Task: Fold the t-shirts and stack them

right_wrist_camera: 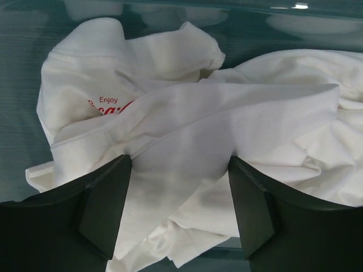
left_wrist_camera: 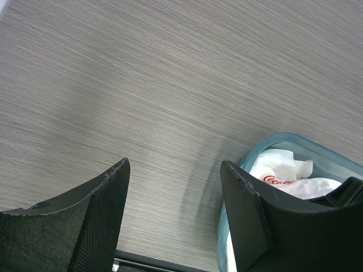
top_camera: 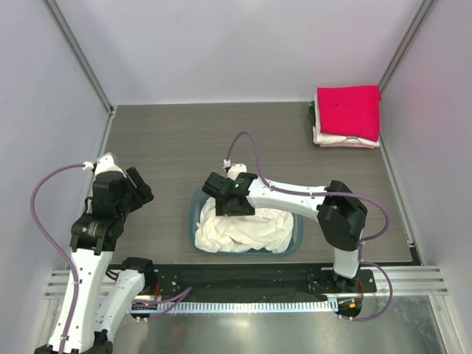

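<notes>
The right gripper (right_wrist_camera: 178, 164) hangs with fingers spread apart over the crumpled cream-white t-shirt (right_wrist_camera: 227, 119), which lies in the translucent teal tub (top_camera: 195, 221) with its red print showing. The left gripper (left_wrist_camera: 173, 167), also spread apart, hovers over the wood-grain table (left_wrist_camera: 142, 85) beside the tub. At the far right corner a folded pinkish-red t-shirt (top_camera: 348, 110) tops a stack of pale folded ones (top_camera: 343, 141)

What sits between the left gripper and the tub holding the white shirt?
Nothing but bare table separates the left gripper from the teal tub holding the white t-shirt. The top view shows this best.
</notes>
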`<state>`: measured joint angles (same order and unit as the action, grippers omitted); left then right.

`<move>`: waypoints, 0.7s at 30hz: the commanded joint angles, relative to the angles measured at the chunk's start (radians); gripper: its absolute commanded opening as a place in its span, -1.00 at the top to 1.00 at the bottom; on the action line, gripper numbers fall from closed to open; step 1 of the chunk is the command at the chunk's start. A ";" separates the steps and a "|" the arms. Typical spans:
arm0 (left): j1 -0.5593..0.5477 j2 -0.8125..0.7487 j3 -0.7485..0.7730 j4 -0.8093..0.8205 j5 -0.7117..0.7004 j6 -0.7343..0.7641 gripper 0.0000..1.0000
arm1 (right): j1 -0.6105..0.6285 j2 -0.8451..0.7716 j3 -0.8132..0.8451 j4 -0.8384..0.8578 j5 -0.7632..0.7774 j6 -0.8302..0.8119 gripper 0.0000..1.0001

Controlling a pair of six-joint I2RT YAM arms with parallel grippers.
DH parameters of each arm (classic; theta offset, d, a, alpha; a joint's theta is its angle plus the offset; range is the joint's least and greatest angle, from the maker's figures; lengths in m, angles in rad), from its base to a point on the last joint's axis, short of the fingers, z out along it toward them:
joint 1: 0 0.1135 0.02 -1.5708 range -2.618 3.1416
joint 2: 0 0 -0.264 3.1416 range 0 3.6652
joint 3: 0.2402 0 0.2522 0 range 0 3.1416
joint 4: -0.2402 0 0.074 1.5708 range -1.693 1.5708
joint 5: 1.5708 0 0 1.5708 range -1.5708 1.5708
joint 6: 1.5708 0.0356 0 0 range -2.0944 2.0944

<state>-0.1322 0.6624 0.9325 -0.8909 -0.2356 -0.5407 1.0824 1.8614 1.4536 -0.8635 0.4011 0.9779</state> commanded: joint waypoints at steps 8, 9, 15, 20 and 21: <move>0.005 -0.003 0.002 0.021 -0.014 0.004 -0.33 | -0.004 -0.068 0.042 0.081 -0.039 -0.057 0.97; 0.003 0.000 0.002 0.021 -0.014 0.004 -0.33 | -0.004 -0.092 0.066 0.064 -0.007 -0.077 0.98; 0.003 0.009 -0.001 0.027 0.005 0.008 -0.40 | -0.004 -0.220 0.593 -0.319 0.255 -0.157 0.98; 0.002 0.026 -0.007 0.036 0.070 0.019 -0.41 | -0.004 -0.417 0.898 -0.470 0.392 -0.226 0.98; 0.002 0.042 -0.017 0.062 0.103 0.027 -0.41 | -0.003 -0.460 0.880 -0.451 0.407 -0.232 0.97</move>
<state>-0.1322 0.6849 0.9302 -0.8856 -0.2054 -0.5381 1.0817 1.6226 2.2593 -1.1767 0.6296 0.7982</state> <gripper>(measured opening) 0.704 0.077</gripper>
